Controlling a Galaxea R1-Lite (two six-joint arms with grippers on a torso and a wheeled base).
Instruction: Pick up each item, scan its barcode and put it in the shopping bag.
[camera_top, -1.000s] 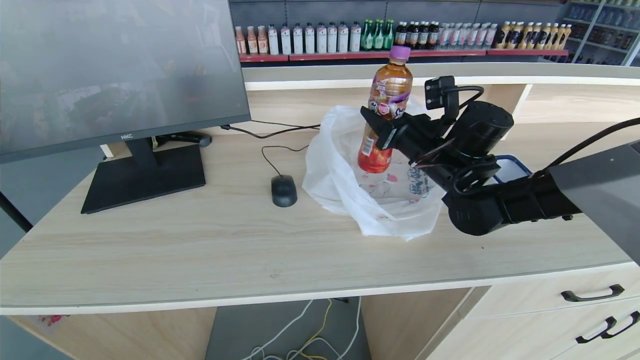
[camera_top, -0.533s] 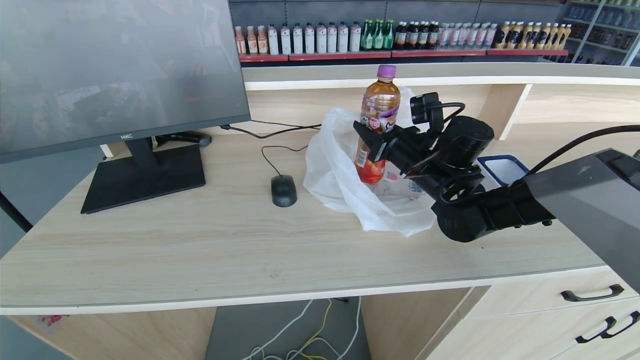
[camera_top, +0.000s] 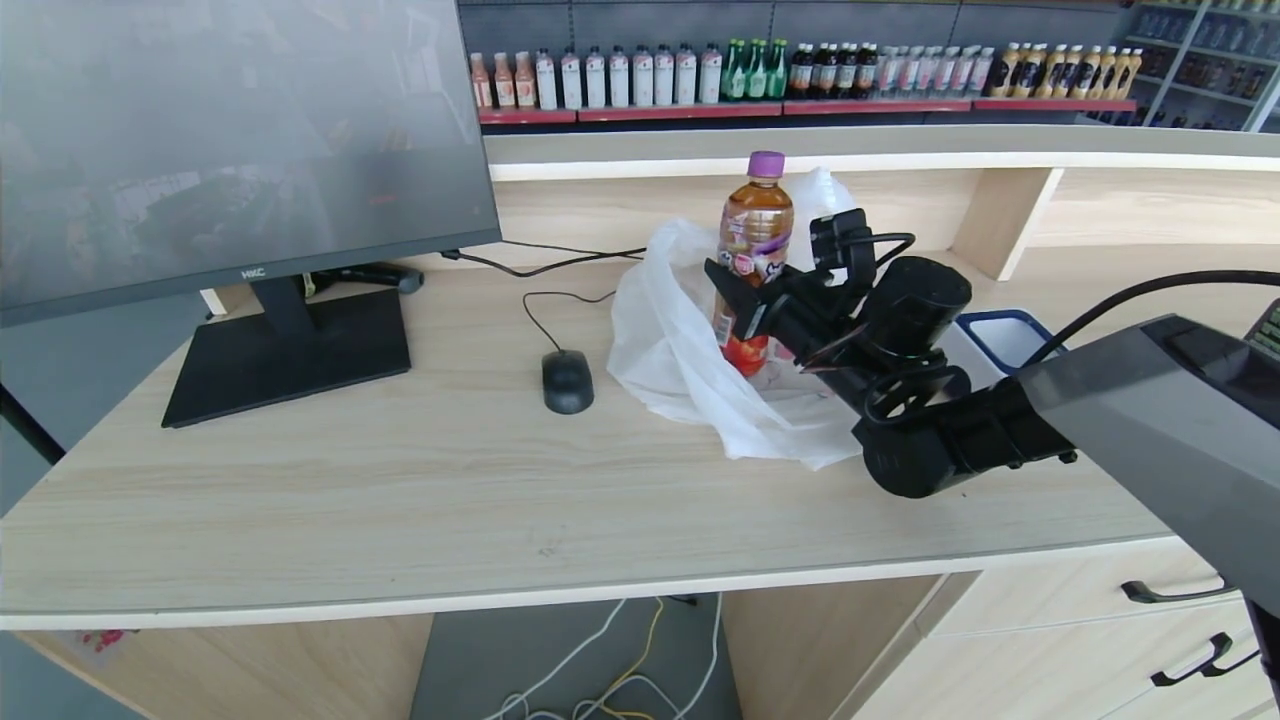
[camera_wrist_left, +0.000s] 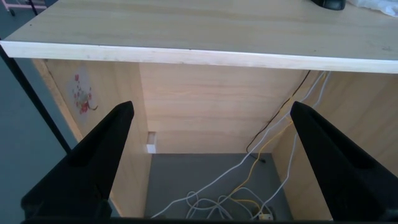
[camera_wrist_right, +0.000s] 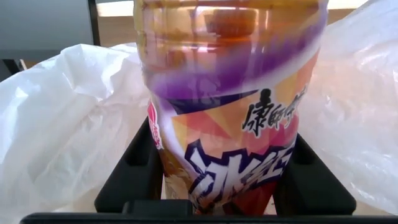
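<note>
right claw lowering a drink bottle into the shopping bag

the right claw (camera_top: 742, 300) is clamped around the middle of a drink bottle (camera_top: 755, 235) with amber liquid and a purple cap. the bottle stands nearly upright, its lower end down in the open mouth of the white plastic shopping bag (camera_top: 675, 350), which lies crumpled on the pale wooden worktop (camera_top: 400, 480) just beside a black mouse (camera_top: 568, 381). the left claw (camera_wrist_left: 211, 107) is out past the worktop's front edge, spread wide and holding nothing. this looks like the bagging step for this bottle: it is in the bag but not yet let go. whether it was scanned cannot be told.
</note>
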